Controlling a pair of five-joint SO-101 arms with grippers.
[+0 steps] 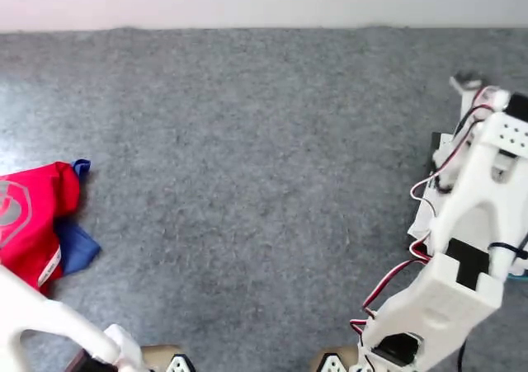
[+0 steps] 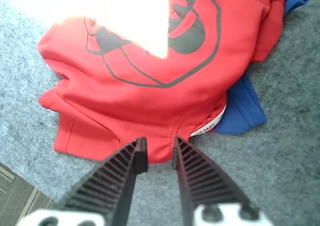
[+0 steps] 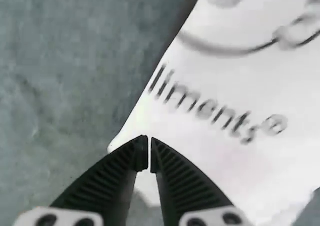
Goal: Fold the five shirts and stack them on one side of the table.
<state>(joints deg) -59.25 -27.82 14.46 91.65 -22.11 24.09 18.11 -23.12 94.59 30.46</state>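
Note:
A red shirt (image 1: 33, 215) with a dark round print lies at the table's left edge, on top of a blue shirt (image 1: 76, 247) that sticks out beside it. In the left wrist view my left gripper (image 2: 160, 151) sits above the hem of the red shirt (image 2: 150, 85), jaws narrowly apart with nothing between them. The blue shirt (image 2: 245, 110) peeks out past it. My right gripper (image 3: 149, 153), at the table's right side, is shut on the edge of a white printed shirt (image 3: 225, 110).
Grey felt (image 1: 247, 182) covers the table, and its wide middle is bare. The right arm (image 1: 462, 248) rises along the right edge and the left arm (image 1: 49, 318) comes in from the near-left corner. Floor (image 2: 15, 191) shows just past the table's edge.

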